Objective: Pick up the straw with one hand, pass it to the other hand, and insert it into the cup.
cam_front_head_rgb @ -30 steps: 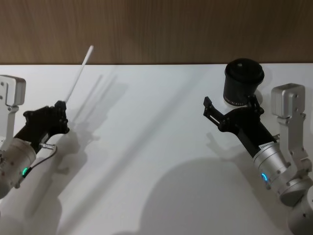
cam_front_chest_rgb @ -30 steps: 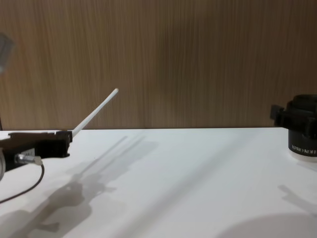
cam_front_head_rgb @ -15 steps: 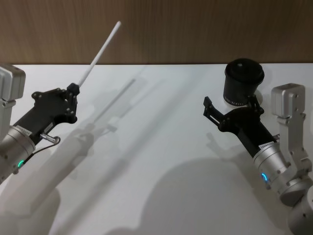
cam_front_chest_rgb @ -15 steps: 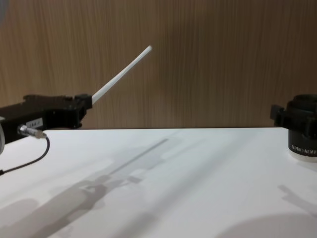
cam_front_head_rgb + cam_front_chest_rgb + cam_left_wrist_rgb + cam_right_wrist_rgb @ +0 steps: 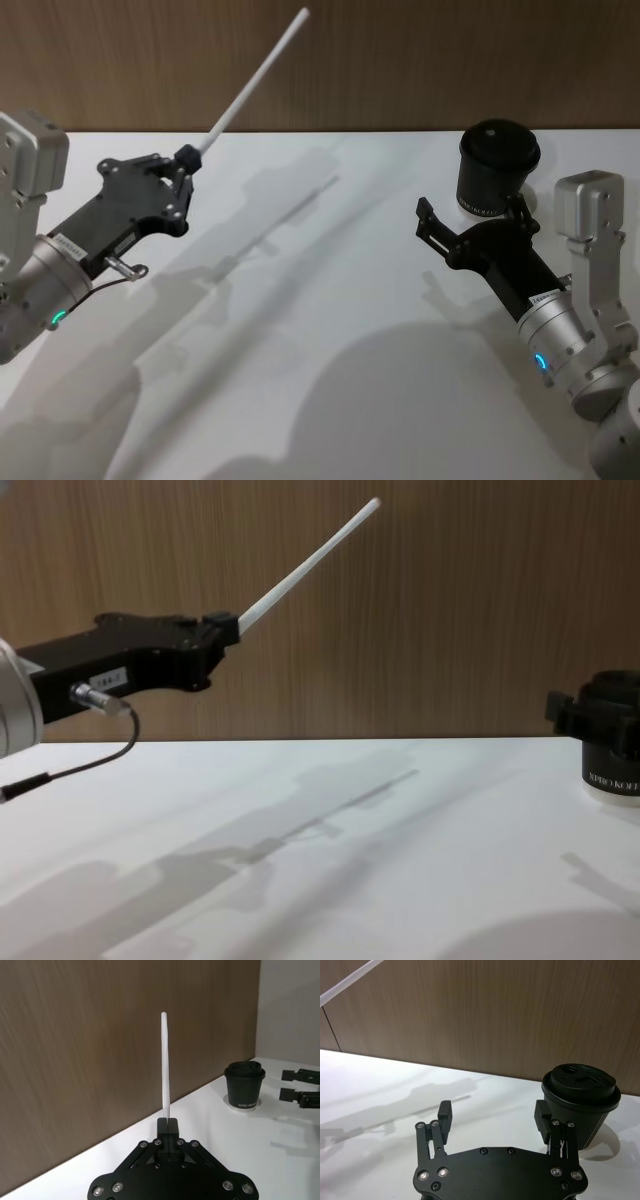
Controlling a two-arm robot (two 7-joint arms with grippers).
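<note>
Cup (image 5: 497,175), black with a black lid, stands on the white counter (image 5: 330,330), just beside one of the right gripper's (image 5: 472,215) fingers (image 5: 541,1112) and outside the gap between them; the lid hides any contents. Wood panelling (image 5: 400,60) backs the counter. Those fingers are spread wide and hold nothing. The left gripper (image 5: 186,160) hangs above the counter, well apart from the cup, its fingers (image 5: 164,1126) clenched on the base of the white straw (image 5: 255,85), which juts up beyond them toward the panelling.
</note>
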